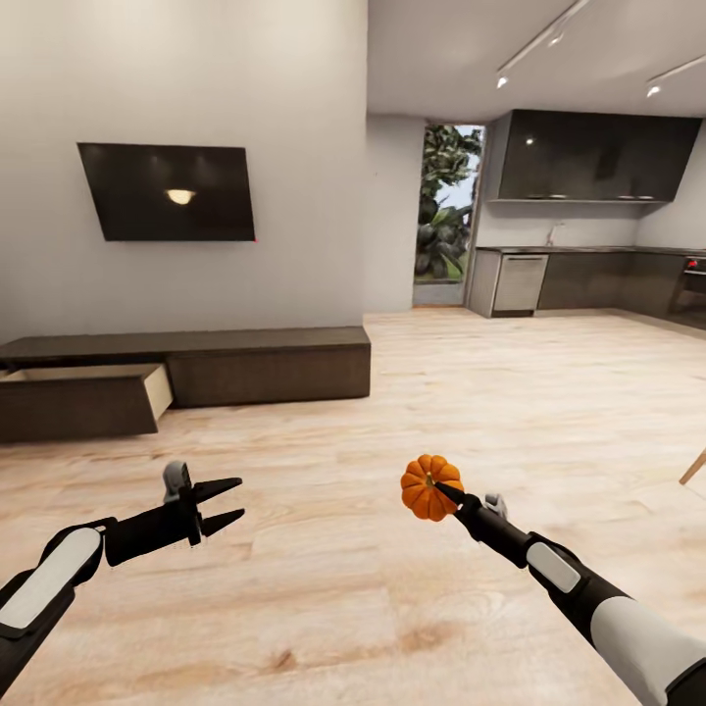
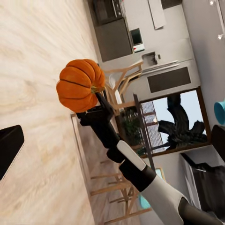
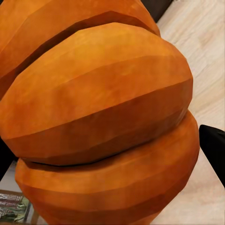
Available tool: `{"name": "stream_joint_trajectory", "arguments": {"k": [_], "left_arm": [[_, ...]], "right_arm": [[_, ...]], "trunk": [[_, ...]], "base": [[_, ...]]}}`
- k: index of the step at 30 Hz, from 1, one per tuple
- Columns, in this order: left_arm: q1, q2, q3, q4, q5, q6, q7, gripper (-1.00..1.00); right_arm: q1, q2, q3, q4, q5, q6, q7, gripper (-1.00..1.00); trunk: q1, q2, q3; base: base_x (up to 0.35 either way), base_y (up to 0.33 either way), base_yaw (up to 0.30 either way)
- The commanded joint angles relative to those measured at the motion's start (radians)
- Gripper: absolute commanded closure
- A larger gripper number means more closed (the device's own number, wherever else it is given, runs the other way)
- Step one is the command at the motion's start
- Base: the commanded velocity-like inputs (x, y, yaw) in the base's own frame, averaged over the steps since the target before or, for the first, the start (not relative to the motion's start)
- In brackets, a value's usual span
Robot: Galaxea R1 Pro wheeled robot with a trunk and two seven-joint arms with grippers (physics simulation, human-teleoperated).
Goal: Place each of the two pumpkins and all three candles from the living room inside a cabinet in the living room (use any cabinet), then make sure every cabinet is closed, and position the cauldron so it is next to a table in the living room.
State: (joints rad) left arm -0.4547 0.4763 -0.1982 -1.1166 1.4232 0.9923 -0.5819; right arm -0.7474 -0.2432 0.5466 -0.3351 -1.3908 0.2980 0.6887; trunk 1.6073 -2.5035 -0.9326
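A ribbed orange pumpkin (image 1: 428, 487) hangs above the wood floor, held by my right gripper (image 1: 443, 490), which is shut on it. The left wrist view shows that pumpkin (image 2: 79, 84) at the tip of the right arm, and its orange ribs (image 3: 103, 117) crowd the right wrist view. My left gripper (image 1: 227, 505) stands open and empty over the floor at the lower left. The long dark-brown cabinet (image 1: 265, 363) runs along the left wall, its left drawer (image 1: 83, 397) pulled out with pale insides showing.
A dark TV (image 1: 167, 191) hangs above the cabinet. Dark grey kitchen cabinets (image 1: 588, 157) and a counter (image 1: 579, 279) fill the far right. A pale slanted leg (image 1: 694, 466) pokes in at the right edge. Wooden chairs (image 2: 117, 89) show in the left wrist view.
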Motion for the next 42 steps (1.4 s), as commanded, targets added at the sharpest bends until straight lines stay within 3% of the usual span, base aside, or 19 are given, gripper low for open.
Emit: {"name": "stream_joint_trajectory", "arguments": {"k": [1, 9, 34, 42], "left_arm": [[-0.001, 0.001, -0.002, 0.001, -0.001, 0.002, -0.006, -1.00], [-0.001, 0.001, -0.001, 0.003, -0.003, 0.002, -0.006, -1.00], [-0.001, 0.001, 0.006, 0.023, -0.001, 0.002, -0.006, -1.00], [-0.001, 0.002, 0.006, 0.024, -0.001, 0.002, -0.006, -1.00]], "right_arm": [[-0.001, -0.001, 0.001, 0.000, -0.014, 0.007, 0.000, 1.00], [-0.001, 0.000, 0.001, 0.001, -0.014, 0.008, -0.003, 1.00], [-0.001, 0.000, 0.001, 0.002, -0.014, 0.013, -0.001, 1.00], [-0.001, 0.001, 0.002, 0.001, -0.014, 0.011, -0.003, 1.00]], "trunk": [[0.000, 0.000, -0.001], [0.000, 0.000, -0.001], [0.000, 0.000, -0.001], [0.000, 0.000, -0.001]], "base": [[0.316, 0.113, 0.000], [0.316, 0.113, 0.056], [0.316, 0.113, 0.267], [0.316, 0.113, 0.041]]}}
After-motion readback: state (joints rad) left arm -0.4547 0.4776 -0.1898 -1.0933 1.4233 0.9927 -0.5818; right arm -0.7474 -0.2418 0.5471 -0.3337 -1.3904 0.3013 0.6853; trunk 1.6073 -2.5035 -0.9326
